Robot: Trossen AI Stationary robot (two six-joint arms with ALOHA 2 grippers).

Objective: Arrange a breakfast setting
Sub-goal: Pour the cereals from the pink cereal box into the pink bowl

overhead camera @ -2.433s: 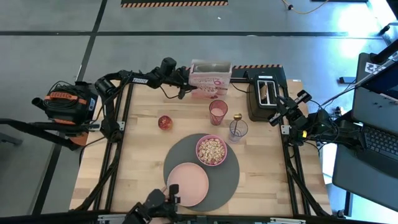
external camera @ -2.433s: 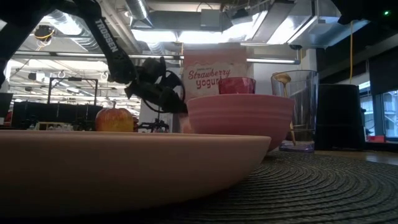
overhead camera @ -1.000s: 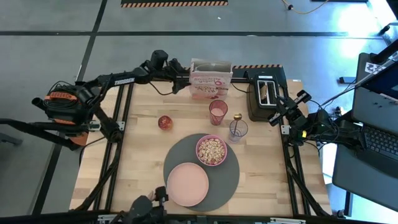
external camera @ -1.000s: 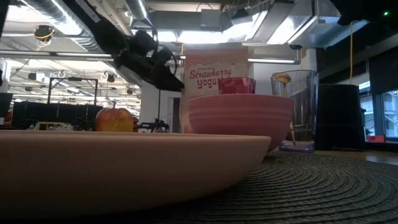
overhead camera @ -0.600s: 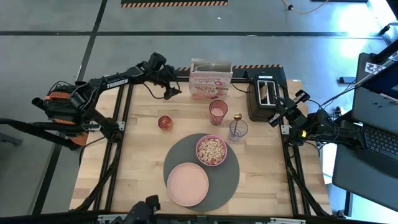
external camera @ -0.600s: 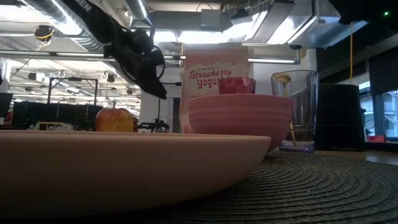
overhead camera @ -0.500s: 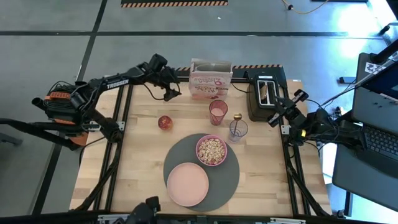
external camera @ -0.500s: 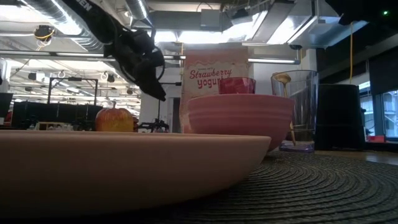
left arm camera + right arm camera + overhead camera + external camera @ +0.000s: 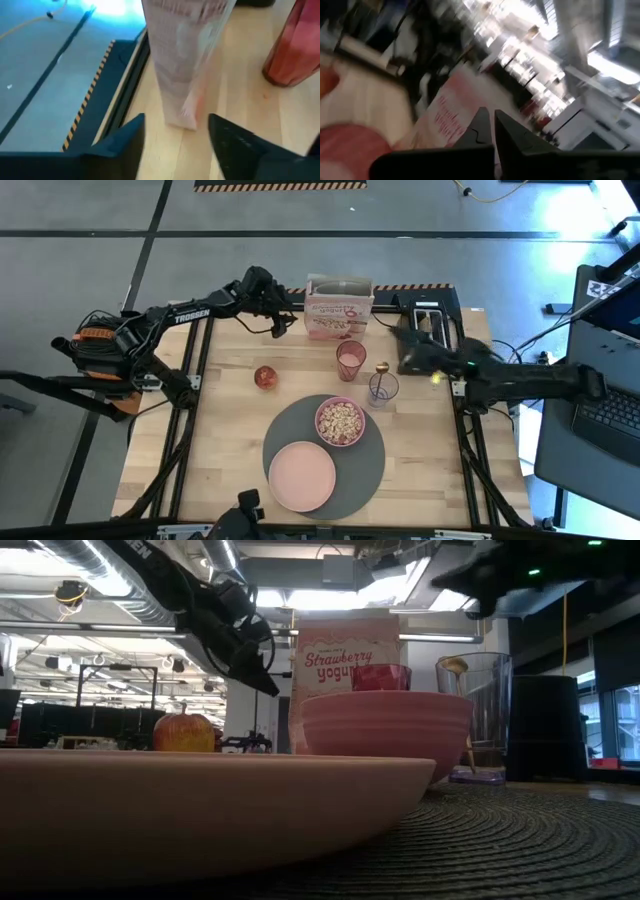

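Note:
The pink-and-white cereal box [image 9: 338, 307] stands upright on its base at the table's far edge. My left gripper [image 9: 287, 324] hovers just off its left side, open; in the left wrist view its fingers [image 9: 125, 145] stand short of the box's narrow side [image 9: 182, 75] without touching it. A pink bowl [image 9: 340, 421] of cereal and a pink plate [image 9: 302, 476] rest on the round dark mat [image 9: 372, 465]. The pink tumbler [image 9: 351, 360], a glass [image 9: 383, 390] holding a spoon [image 9: 382, 367], and a red apple [image 9: 265, 376] stand on the wood. My right gripper [image 9: 406, 340], shut, reaches over the toaster.
A black toaster [image 9: 437, 323] sits at the far right, partly under my right arm. Bare wood lies left of the mat and around the apple. The table's metal frame [image 9: 200, 380] runs along both sides.
My left gripper has drawn back a little from the box toward the table's left edge and tipped its fingers downward. My right arm has swung in fast from the right edge, out over the toaster toward the cereal box, staying shut.

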